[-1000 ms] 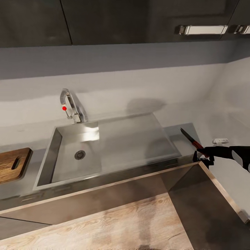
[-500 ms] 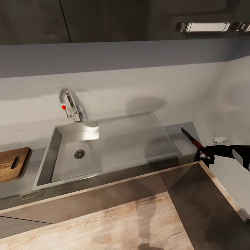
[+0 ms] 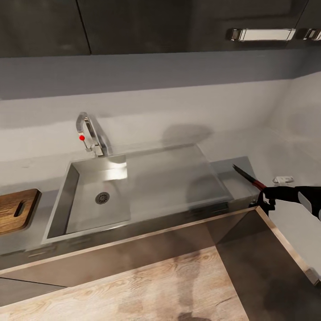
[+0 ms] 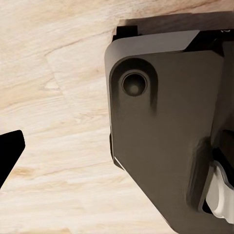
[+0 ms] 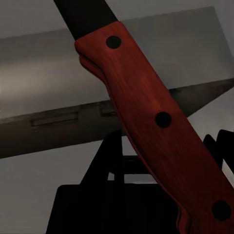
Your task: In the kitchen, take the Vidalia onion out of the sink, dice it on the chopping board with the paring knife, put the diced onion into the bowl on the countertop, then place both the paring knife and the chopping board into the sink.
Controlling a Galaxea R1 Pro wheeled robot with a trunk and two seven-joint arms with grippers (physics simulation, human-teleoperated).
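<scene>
My right gripper (image 3: 266, 200) is shut on the paring knife (image 3: 249, 178) at the right end of the countertop (image 3: 223, 169), to the right of the sink (image 3: 62, 200). The dark blade points up and left, toward the sink's drainboard wing. Up close, the right wrist view shows the knife's red riveted handle (image 5: 156, 131) crossing between the dark fingers (image 5: 78, 204). The basin holds nothing but its round drain (image 3: 102, 198). The chopping board (image 3: 15, 210) lies on the countertop at the far left, partly cut off. The onion, the diced onion and the bowl are out of view. A dark fingertip (image 4: 9, 152) hangs over the floor.
A chrome tap with a red knob (image 3: 91, 136) stands behind the basin. A small white object (image 3: 283, 180) sits on the counter just behind my right gripper. Dark wall cabinets (image 3: 261, 34) hang above. Wooden floor (image 3: 156, 285) and my dark base (image 4: 161, 136) lie below.
My right gripper has drifted slightly to the right with the knife still in it. The view shifted a little early on; the sink and board are unchanged.
</scene>
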